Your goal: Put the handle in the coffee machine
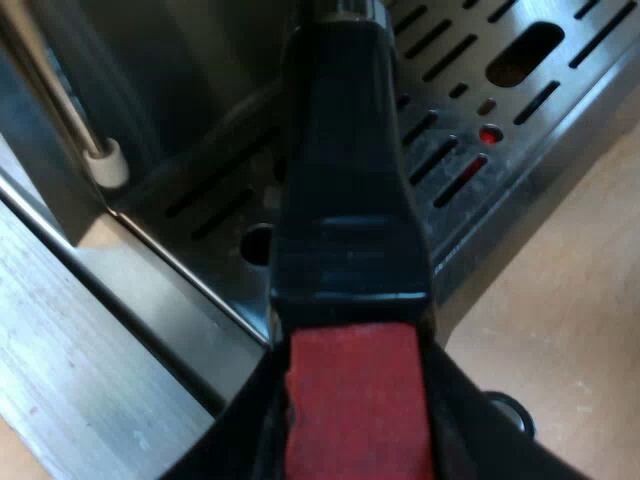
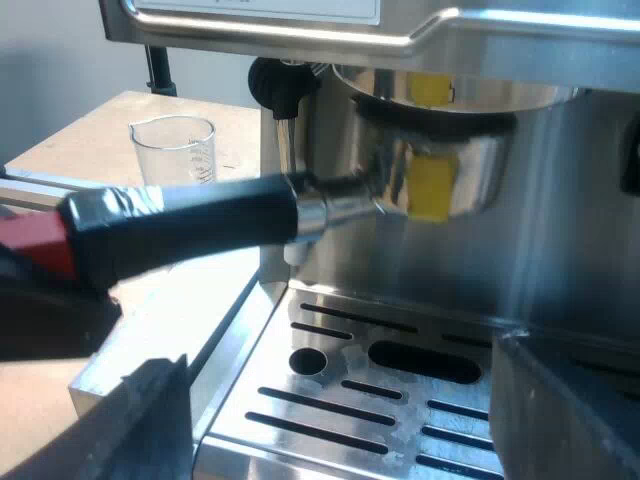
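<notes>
The holder's dark handle (image 1: pixel 345 150) runs out over the machine's slotted drip tray (image 1: pixel 470 150). My left gripper (image 1: pixel 355 420) is shut on its red end (image 1: pixel 355 400), one black finger on each side. In the right wrist view the metal basket (image 2: pixel 440 170) sits up against the brew head (image 2: pixel 450 95) of the espresso machine (image 2: pixel 300 20). The handle (image 2: pixel 190 230) sticks out sideways to the red end (image 2: pixel 35 240), where the left gripper (image 2: pixel 45 300) holds it. My right gripper (image 2: pixel 350 440) hangs open over the drip tray (image 2: pixel 350 400), with nothing between its fingers (image 2: pixel 150 420).
A steam wand (image 2: pixel 285 150) hangs beside the brew head, close to the handle; its tip (image 1: pixel 105 165) also shows over the tray. An empty measuring glass (image 2: pixel 172 150) stands on the wooden table (image 2: pixel 80 150) beyond the handle.
</notes>
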`<state>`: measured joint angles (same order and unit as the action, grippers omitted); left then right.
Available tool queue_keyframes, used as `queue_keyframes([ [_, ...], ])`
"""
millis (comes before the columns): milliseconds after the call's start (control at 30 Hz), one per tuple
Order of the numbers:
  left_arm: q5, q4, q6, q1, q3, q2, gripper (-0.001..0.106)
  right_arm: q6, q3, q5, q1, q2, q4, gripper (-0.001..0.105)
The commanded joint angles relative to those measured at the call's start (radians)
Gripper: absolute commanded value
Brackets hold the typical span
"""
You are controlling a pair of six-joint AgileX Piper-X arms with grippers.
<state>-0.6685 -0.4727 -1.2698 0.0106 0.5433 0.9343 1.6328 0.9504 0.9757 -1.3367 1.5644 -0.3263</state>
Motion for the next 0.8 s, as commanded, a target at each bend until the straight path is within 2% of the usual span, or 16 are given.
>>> queue_keyframes([
  [33, -0.105, 0.052, -0.003, 0.005, 0.009, -0.011, 0.0, 0.011, 0.001, 0.008, 0.007, -0.003, -0.007, 0.064],
  [100, -0.17, 0.052, 0.025, 0.004, 0.009, -0.009, 0.0, 0.011, 0.001, 0.008, 0.007, -0.003, -0.007, 0.064],
  [133, -0.182, 0.052, 0.03, 0.004, 0.009, -0.009, 0.0, 0.011, 0.001, 0.008, 0.007, -0.003, -0.007, 0.064],
  [300, -0.171, 0.046, 0.046, 0.004, 0.009, 0.003, 0.0, 0.011, 0.001, 0.008, 0.007, -0.003, -0.007, 0.064],
  [367, -0.171, 0.042, 0.066, 0.004, 0.009, 0.012, 0.0, 0.011, 0.001, 0.008, 0.007, -0.003, -0.007, 0.064],
  [433, -0.171, 0.026, 0.122, 0.004, 0.009, 0.027, 0.0, 0.011, 0.001, 0.008, 0.007, -0.003, -0.007, 0.064],
  [567, -0.171, 0.016, 0.149, 0.007, 0.009, 0.037, 0.0, 0.011, 0.001, 0.008, 0.007, -0.003, -0.007, 0.064],
  [800, -0.279, 0.015, 0.153, 0.143, 0.009, 0.047, 0.0, 0.011, 0.001, 0.008, 0.007, -0.003, -0.007, 0.064],
])
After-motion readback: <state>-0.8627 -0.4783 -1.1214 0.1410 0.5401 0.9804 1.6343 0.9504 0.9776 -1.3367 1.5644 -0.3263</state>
